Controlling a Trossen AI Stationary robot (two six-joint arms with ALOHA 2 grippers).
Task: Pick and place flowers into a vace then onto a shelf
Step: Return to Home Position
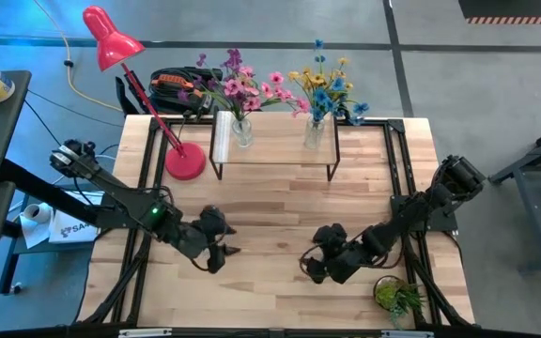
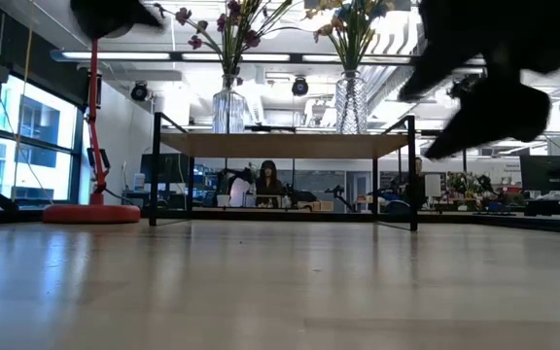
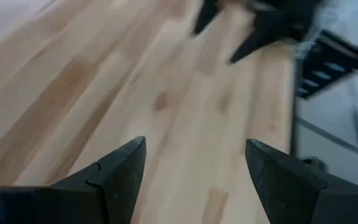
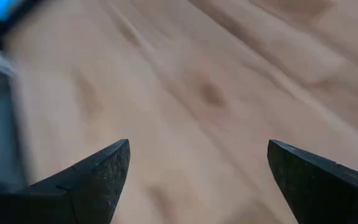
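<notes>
Flowers (image 1: 252,87) well apart from right gripper (image 1: 310,267)

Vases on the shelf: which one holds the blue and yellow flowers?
The vase at the right end of the shelf in the high view; the other vase, nearer the red lamp, holds pink and purple flowers.

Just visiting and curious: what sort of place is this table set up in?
Likely a robotics lab in an open, office-like hall. The left gripper and right gripper hang open over a wood table. Beyond the shelf, a seated person and a monitor show in the room.
</notes>
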